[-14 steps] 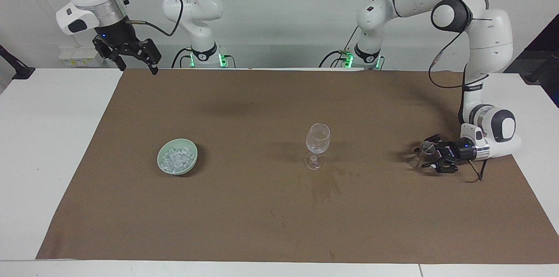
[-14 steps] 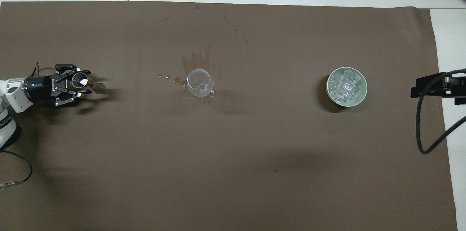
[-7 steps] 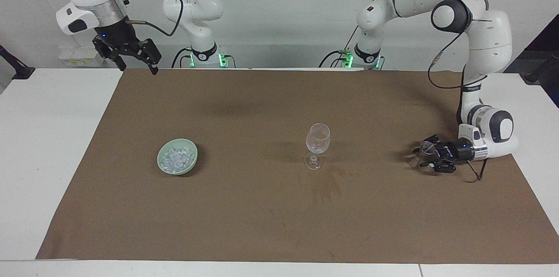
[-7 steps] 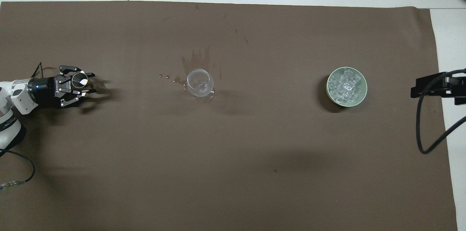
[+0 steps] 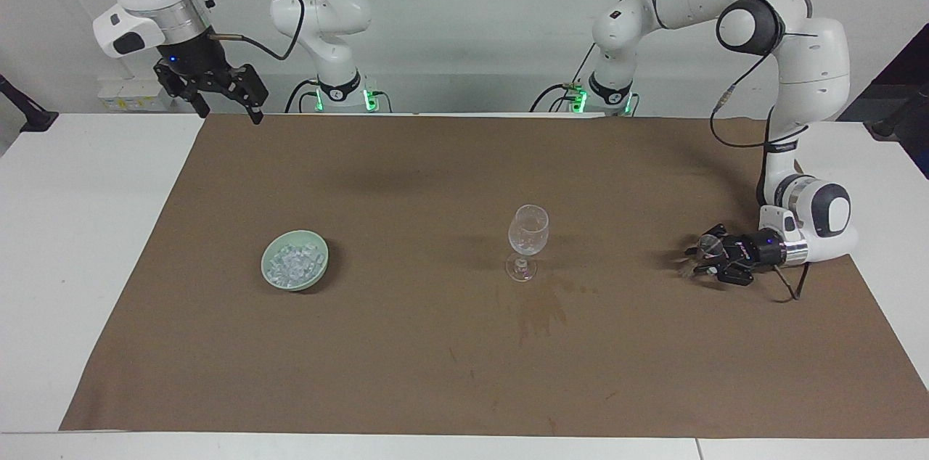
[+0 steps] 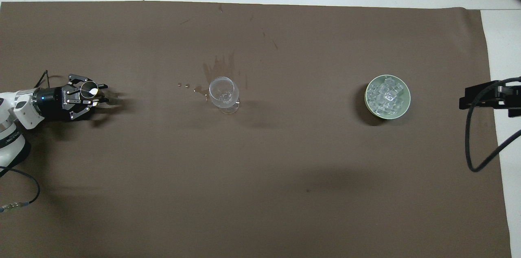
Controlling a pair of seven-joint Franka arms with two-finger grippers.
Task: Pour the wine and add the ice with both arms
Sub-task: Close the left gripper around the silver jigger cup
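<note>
Two arms: I see my left end effector (image 5: 702, 258) lying level, fingers around the jigger (image 5: 707, 251), grip unclear; right end effector (image 5: 218, 96) raised, apart.

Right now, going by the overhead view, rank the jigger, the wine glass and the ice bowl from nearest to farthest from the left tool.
1. Jigger: right at the left tool, at the left arm's end of the brown mat.
2. Wine glass: upright mid-mat, beside a wet stain.
3. Ice bowl: toward the right arm's end, heaped with cubes.
</note>
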